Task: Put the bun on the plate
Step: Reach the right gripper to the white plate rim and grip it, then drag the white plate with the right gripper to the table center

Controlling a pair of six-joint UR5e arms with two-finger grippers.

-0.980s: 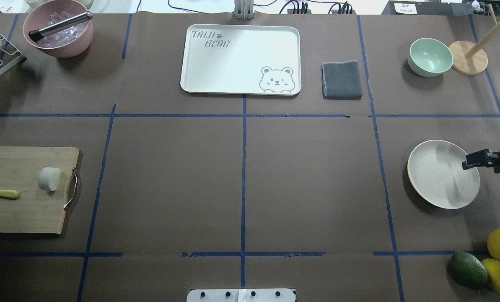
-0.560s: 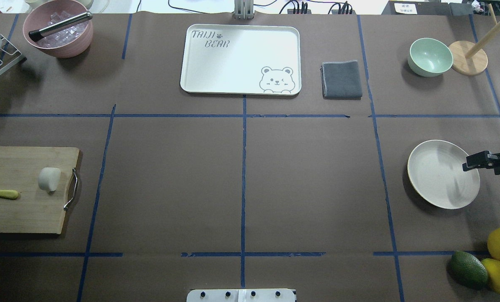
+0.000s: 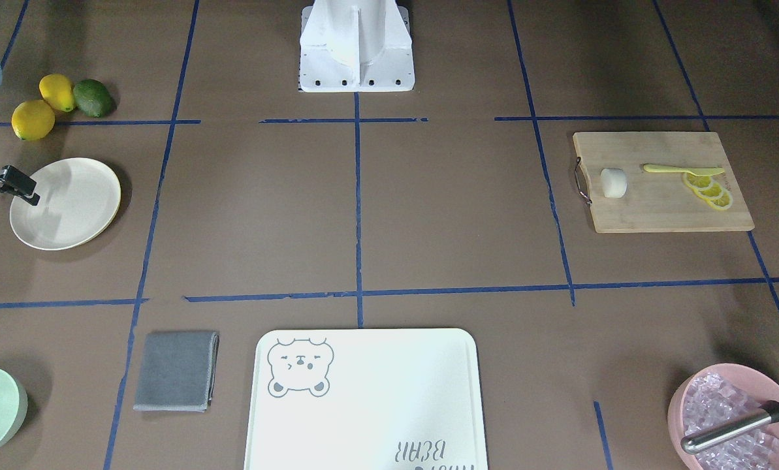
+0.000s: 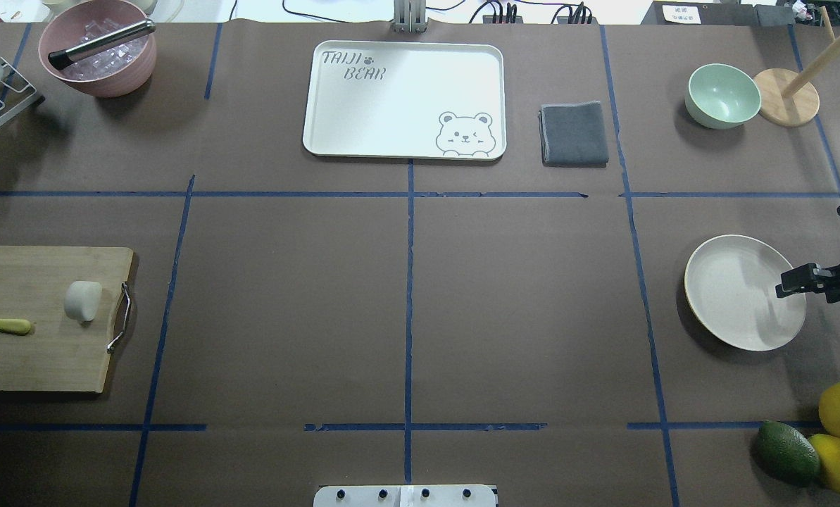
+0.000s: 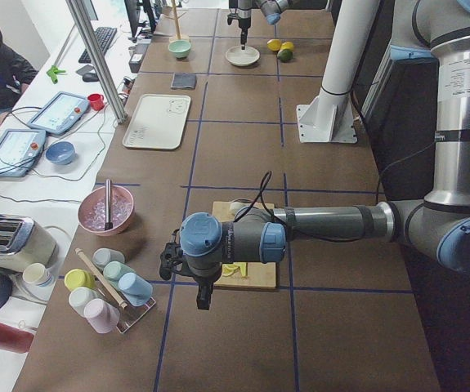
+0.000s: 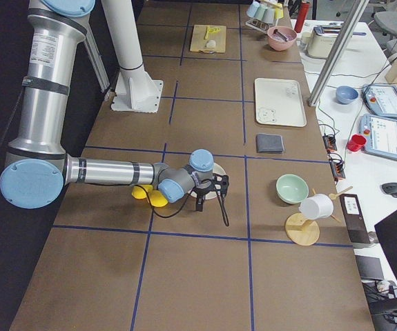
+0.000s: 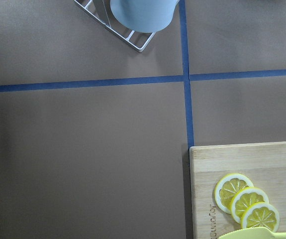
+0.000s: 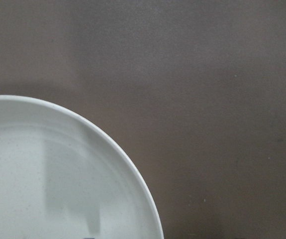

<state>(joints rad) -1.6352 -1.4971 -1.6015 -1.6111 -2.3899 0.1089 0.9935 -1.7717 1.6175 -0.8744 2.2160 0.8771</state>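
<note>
The bun (image 4: 83, 301) lies on its side on the wooden cutting board (image 4: 39, 352), near the end with the metal handle (image 4: 120, 317). Nothing is touching it. Further along the board are a yellow knife (image 3: 683, 170) and a row of lemon slices (image 3: 708, 190), clear of the bun.

The plate (image 4: 733, 310) sits well apart from the board, on the robot's right side of the table, with nothing on it. The right gripper (image 4: 803, 278) hangs at the plate's outer rim, one dark finger reaching in over the edge. The rest runs out of the overhead view, but its jaws are apart.

The left gripper (image 5: 203, 292) hangs past the board's far end, beyond the lemon slices. It shows only in the side view, so I cannot tell how its jaws are set.

Two lemons (image 3: 44, 106) and an avocado (image 3: 93, 97) lie near the plate.
</note>
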